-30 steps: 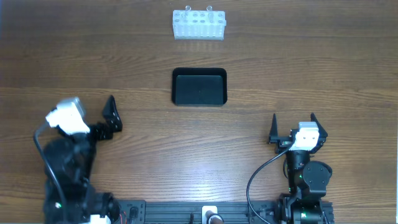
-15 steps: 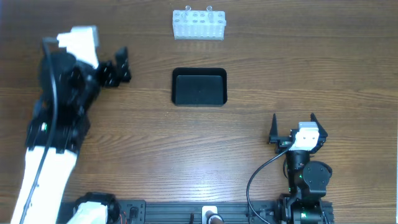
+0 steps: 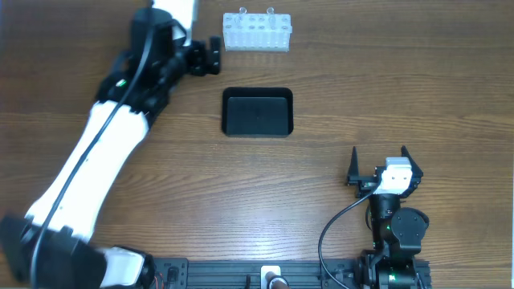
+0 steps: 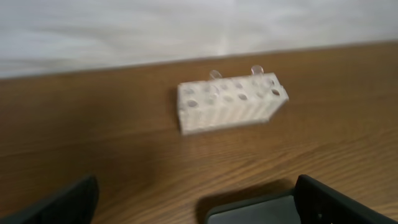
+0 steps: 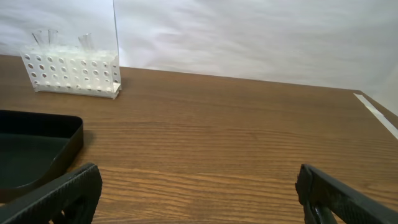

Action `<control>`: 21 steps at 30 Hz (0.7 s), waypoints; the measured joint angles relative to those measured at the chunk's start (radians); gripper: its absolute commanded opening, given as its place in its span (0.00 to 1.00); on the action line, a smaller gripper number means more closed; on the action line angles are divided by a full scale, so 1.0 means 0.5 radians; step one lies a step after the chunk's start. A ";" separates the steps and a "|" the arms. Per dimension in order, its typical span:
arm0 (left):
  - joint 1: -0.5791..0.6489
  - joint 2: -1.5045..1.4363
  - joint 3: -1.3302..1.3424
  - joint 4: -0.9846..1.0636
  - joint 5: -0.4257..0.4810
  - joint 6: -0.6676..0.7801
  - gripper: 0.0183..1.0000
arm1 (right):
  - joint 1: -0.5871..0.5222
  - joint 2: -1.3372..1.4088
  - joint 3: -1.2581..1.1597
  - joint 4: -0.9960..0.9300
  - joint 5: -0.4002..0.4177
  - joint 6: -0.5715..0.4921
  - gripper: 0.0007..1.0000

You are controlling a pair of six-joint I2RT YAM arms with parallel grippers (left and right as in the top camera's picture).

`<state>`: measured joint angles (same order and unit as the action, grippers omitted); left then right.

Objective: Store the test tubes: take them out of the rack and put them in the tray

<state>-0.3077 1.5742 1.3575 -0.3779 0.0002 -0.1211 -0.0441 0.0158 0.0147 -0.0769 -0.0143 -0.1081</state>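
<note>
Across the brown wooden surface, the left arm is the biggest thing, stretched from its base at the near left edge up toward the far side. The right arm stands folded over its own base at the near right, well apart from everything else.

Near the middle of the surface lies the black tray, rectangular with rounded corners, nothing inside it. Beyond it, at the far edge and apart from it, stands the white rack, a block with rows of round holes.

The left tool shows just left of the rack from above, not touching it. In the left wrist view its dark fingers are spread wide, with the rack ahead between them and a corner of the tray close by. The right tool is also spread wide and holds nothing, its fingers apart above bare wood.

Two clear test tubes stand upright in the rack's back row, rims poking above the block.
</note>
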 measured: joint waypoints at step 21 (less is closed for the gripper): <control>-0.088 1.099 0.993 0.013 -0.019 -0.117 1.00 | 0.000 -0.001 0.000 -0.001 0.000 -0.001 0.99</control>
<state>-0.3515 2.1235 1.8538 -0.3714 -0.0093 -0.1799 -0.0441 0.0154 0.0147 -0.0772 -0.0143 -0.1085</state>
